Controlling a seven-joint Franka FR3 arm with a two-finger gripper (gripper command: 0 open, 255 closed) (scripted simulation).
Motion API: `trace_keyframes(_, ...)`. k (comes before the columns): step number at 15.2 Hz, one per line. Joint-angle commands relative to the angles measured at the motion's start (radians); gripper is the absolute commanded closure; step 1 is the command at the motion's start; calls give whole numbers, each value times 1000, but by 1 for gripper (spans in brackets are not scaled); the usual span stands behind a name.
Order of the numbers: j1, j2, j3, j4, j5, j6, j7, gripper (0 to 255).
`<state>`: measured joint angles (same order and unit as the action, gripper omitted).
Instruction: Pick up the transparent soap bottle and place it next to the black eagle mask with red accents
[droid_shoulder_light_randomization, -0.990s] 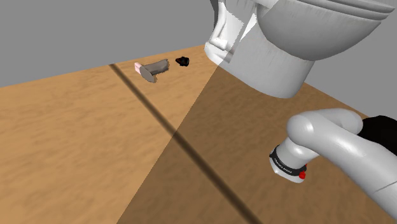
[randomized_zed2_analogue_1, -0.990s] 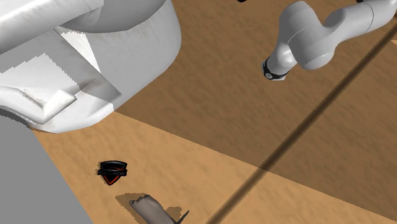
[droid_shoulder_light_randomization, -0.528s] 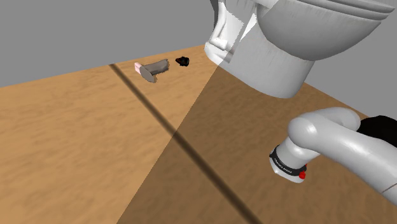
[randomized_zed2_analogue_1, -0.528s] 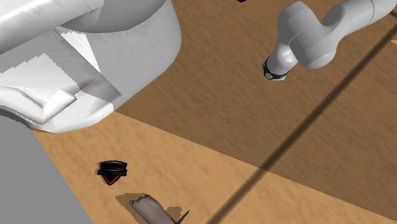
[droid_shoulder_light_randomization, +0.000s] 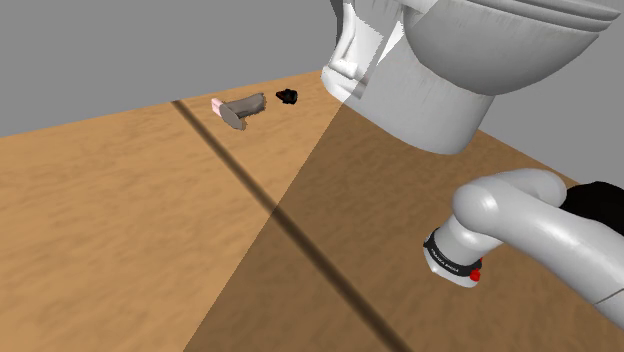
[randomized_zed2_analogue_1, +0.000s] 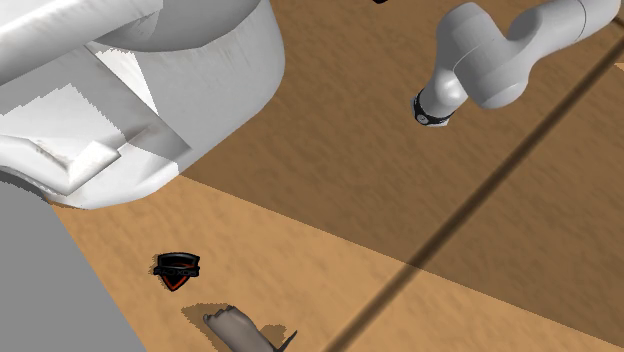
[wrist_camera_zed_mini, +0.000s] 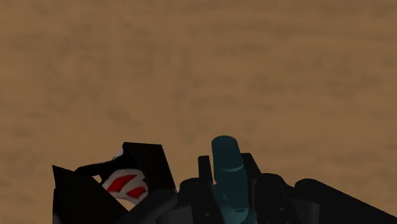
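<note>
a bathroom, it seems — white toilet (droid_shoulder_light_randomization: 450, 70) looming over wooden floor (droid_shoulder_light_randomization: 120, 220).

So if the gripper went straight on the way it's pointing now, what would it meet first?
Probably the teal bottle, right in its line in the wrist view, beside the black mask with red marks; depth is unclear. Beyond it lies the brown wooden surface.

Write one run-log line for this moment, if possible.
gripper: shut on soap bottle | eagle mask: close beside soap bottle | phase: likely placing
</note>
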<state>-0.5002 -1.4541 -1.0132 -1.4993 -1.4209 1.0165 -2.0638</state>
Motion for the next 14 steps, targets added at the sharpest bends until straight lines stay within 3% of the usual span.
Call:
trace_keyframes(1,-10,-18,-8,-22,-8,11,3,255)
trace_keyframes(14,-76,-132,-78,-163,-66,84,24,255)
